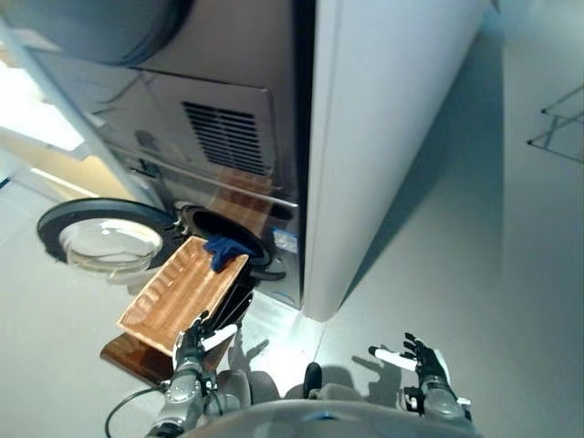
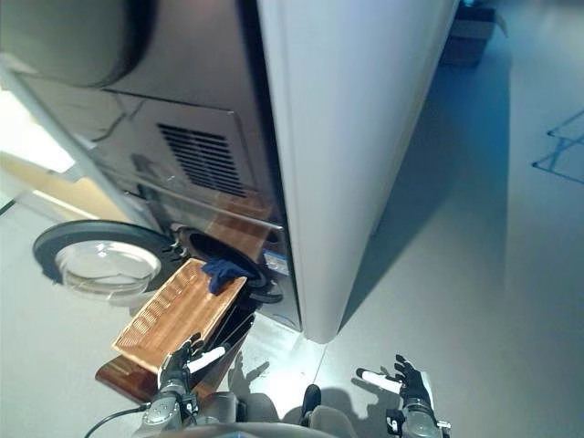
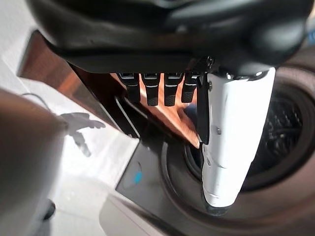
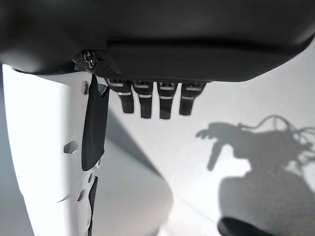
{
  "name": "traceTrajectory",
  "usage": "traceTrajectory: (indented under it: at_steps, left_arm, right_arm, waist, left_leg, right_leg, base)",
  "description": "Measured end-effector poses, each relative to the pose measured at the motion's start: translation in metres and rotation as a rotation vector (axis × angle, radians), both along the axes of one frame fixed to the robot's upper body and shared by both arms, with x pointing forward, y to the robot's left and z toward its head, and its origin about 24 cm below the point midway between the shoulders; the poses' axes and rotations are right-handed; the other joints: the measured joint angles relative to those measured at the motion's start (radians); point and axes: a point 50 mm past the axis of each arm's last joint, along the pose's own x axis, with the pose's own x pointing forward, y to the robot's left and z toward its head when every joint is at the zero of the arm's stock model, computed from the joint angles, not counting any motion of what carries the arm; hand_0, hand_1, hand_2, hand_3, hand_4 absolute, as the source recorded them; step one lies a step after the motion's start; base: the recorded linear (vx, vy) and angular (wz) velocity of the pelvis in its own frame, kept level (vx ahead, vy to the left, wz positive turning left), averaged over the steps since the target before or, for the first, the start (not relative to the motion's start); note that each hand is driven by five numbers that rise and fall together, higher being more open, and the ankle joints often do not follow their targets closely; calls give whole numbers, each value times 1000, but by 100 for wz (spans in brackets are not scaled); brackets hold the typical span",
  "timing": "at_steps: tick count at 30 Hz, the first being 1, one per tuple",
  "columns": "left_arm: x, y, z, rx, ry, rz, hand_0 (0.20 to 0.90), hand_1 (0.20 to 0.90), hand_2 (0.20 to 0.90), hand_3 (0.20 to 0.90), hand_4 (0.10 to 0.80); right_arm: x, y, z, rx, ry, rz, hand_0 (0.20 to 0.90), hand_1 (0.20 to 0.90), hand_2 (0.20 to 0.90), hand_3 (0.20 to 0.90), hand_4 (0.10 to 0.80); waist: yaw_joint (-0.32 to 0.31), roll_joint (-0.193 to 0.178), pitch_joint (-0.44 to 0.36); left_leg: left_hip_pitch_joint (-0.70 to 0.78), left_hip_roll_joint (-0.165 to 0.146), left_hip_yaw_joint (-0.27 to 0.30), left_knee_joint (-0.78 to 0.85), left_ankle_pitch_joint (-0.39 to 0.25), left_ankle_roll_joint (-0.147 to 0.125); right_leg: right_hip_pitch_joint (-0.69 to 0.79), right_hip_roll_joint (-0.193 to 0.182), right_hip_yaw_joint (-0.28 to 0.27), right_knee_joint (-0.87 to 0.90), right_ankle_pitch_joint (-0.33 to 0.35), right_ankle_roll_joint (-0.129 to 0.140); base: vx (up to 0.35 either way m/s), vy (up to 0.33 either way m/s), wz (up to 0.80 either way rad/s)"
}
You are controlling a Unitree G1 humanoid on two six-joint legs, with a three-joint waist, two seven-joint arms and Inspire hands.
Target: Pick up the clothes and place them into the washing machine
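Hovering apart, your left hand and right hand both show relaxed, empty fingers. Ahead of the left hand, what looks like blue cloth lies at the washing machine's drum mouth, touching a wicker basket.

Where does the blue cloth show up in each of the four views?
Left eye view: blue cloth at the washer opening, on the wicker tray's far end.
Right eye view: same spot.
Left wrist view: cannot tell; thumb hides that area.
Right wrist view: not in it.
Shared landmark: round glass door.
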Motion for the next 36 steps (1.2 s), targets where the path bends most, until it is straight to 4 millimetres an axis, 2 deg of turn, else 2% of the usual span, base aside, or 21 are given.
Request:
traceTrajectory:
  at_steps: [1, 2, 4, 5, 6, 9, 10, 12, 13, 14, 15, 16, 18, 19, 21, 23, 24, 26, 28, 32, 36]
  left_arm:
    - [3, 1, 1, -4, -7, 12, 900, 900, 900, 900, 800]
    - [2, -1, 0, -15, -1, 24, 900, 900, 900, 900, 800]
    - [-2, 0, -1, -18, 9, 40, 900, 900, 900, 900, 800]
    - [-2, 2, -1, -17, 7, 50, 900, 900, 900, 900, 800]
    - [-3, 3, -1, -16, 8, 58, 900, 900, 900, 900, 800]
    - [4, 6, 2, -11, -14, 95, 900, 900, 900, 900, 800]
    - [5, 6, 1, -14, -7, 104, 900, 900, 900, 900, 800]
    - [12, 10, 4, -7, -26, 103, 900, 900, 900, 900, 800]
    - [16, 15, 7, 6, -36, 102, 900, 900, 900, 900, 800]
    - [17, 21, 8, 22, -39, 105, 900, 900, 900, 900, 800]
    - [15, 24, 7, 30, -27, 111, 900, 900, 900, 900, 800]
    - [12, 28, 7, 40, -21, 138, 900, 900, 900, 900, 800]
    - [10, 36, 7, 61, -10, 180, 900, 900, 900, 900, 800]
    - [12, 40, 9, 76, -10, 189, 900, 900, 900, 900, 800]
    - [11, 47, 10, 103, -11, 202, 900, 900, 900, 900, 800]
    - [3, 48, 7, 112, 21, 215, 900, 900, 900, 900, 800]
    - [5, 43, 7, 112, 23, 185, 900, 900, 900, 900, 800]
    - [5, 41, 6, 107, 31, 164, 900, 900, 900, 900, 800]
    - [9, 35, 5, 66, 17, 164, 900, 900, 900, 900, 800]
    - [5, 37, 3, -41, 1, 270, 900, 900, 900, 900, 800]
    - [4, 48, 5, -124, -45, 434, 900, 900, 900, 900, 800]
  right_arm:
    - [1, 0, 0, -4, -2, 0, 900, 900, 900, 900, 800]
    - [4, -1, 1, 0, -14, -18, 900, 900, 900, 900, 800]
    - [1, 2, 0, 17, -18, -38, 900, 900, 900, 900, 800]
    - [1, 1, 0, 28, -28, -72, 900, 900, 900, 900, 800]
    - [2, 0, 0, 34, -36, -97, 900, 900, 900, 900, 800]
    - [-13, -12, 0, 45, -34, -227, 900, 900, 900, 900, 800]
    - [-16, -15, -1, 47, -28, -260, 900, 900, 900, 900, 800]
    - [-18, -16, -1, 52, -31, -274, 900, 900, 900, 900, 800]
    - [-16, -13, -1, 61, -38, -270, 900, 900, 900, 900, 800]
    - [-16, -13, -1, 63, -41, -274, 900, 900, 900, 900, 800]
    - [-14, -14, 0, 64, -52, -285, 900, 900, 900, 900, 800]
    - [-8, -13, 1, 68, -65, -288, 900, 900, 900, 900, 800]
    - [-16, -12, -3, 71, -33, -297, 900, 900, 900, 900, 800]
    - [-27, -11, -8, 75, 15, -311, 900, 900, 900, 900, 800]
    - [-43, -9, -14, 77, 76, -335, 900, 900, 900, 900, 800]
    - [-52, -14, -14, 69, 87, -383, 900, 900, 900, 900, 800]
    - [-69, -20, -14, 62, 108, -453, 900, 900, 900, 900, 800]
    - [-71, -29, -11, 55, 89, -503, 900, 900, 900, 900, 800]
    - [-82, -38, -8, 44, 78, -588, 900, 900, 900, 900, 800]
    - [-75, -51, -2, 32, 30, -621, 900, 900, 900, 900, 800]
    - [-88, -56, -3, 44, 38, -739, 900, 900, 900, 900, 800]
  waist:
    - [8, 9, 7]
    - [3, 28, 17]
    - [8, 16, -1]
    - [6, 16, -7]
    - [10, 20, -13]
    - [-22, 46, -42]
    - [-27, 55, -40]
    - [-53, 59, -40]
    - [-63, 40, -46]
    - [-70, 23, -51]
    - [-64, 24, -52]
    - [-60, 25, -52]
    - [-52, 28, -51]
    - [-53, 21, -54]
    - [-41, 6, -58]
    - [-51, 5, -62]
    - [-55, 8, -77]
    - [-45, 3, -78]
    - [-83, -15, -111]
    - [-81, -31, -138]
    - [-84, -32, -156]
  left_leg:
    - [-9, 10, 3, -34, 36, -14]
    - [-9, 22, 0, -23, 55, -6]
    - [-21, 2, 7, 63, 61, 3]
    - [-5, -23, 15, 93, 59, 24]
    - [6, -27, 19, 89, 58, 37]
    - [108, -72, 18, 13, 73, 138]
    - [137, -63, 14, 3, 64, 186]
    - [163, -73, -19, 0, 30, 218]
    - [158, -98, -32, -3, 26, 234]
    - [164, -124, -28, -17, 32, 239]
    - [173, -133, -18, -36, 27, 242]
    - [174, -135, -19, -40, 25, 242]
    - [175, -146, -54, -44, 34, 233]
    - [177, -146, -80, -46, 35, 225]
    - [180, -143, -90, -47, 35, 210]
    - [175, -124, -114, -50, 13, 191]
    - [176, -83, -66, -43, 15, 171]
    - [168, -60, -41, -49, 13, 161]
    - [156, -35, 30, -42, 12, 139]
    - [161, -43, 74, -46, 16, 149]
    - [171, -54, 79, -47, 3, 156]
  right_leg:
    - [21, 22, -25, -19, 48, -96]
    - [46, 46, -38, -20, 28, -86]
    - [63, 43, -56, -21, 18, -90]
    - [73, 37, -69, -18, -3, -84]
    - [79, 34, -69, -10, -4, -80]
    - [85, 29, -74, 77, -65, -31]
    - [46, 20, -65, 216, -126, 10]
    - [-58, -8, -22, 473, -201, 77]
    - [-127, -47, 3, 592, -226, 99]
    - [-174, -123, -4, 606, -247, 111]
    - [-187, -174, -36, 562, -256, 112]
    - [-190, -199, -34, 500, -241, 132]
    - [-157, -245, -26, 323, -179, 195]
    - [-112, -246, -24, 255, -146, 198]
    - [-77, -244, -43, 187, -38, 176]
    - [-9, -227, -103, 116, 18, 167]
    - [38, -207, -157, 57, 28, 152]
    - [47, -190, -171, 53, 27, 144]
    - [72, -192, -248, 17, 16, 144]
    - [58, -201, -208, 26, 22, 158]
    - [61, -208, -203, 20, 24, 162]
  base:
    - [246, 163, -78]
    - [351, 241, -82]
    - [262, 177, -75]
    - [163, 117, -68]
    - [167, 108, -69]
    - [207, 174, -18]
    - [74, 102, 24]
    - [52, 56, 42]
    - [71, -21, 49]
    - [121, -133, 24]
    - [139, -134, -2]
    - [169, -132, -7]
    - [172, -59, 41]
    - [137, -67, 78]
    - [148, -106, 56]
    - [74, -49, 66]
    - [67, 1, 80]
    - [82, 26, 49]
    - [84, 54, 74]
    - [97, 46, -11]
    - [62, 3, -9]
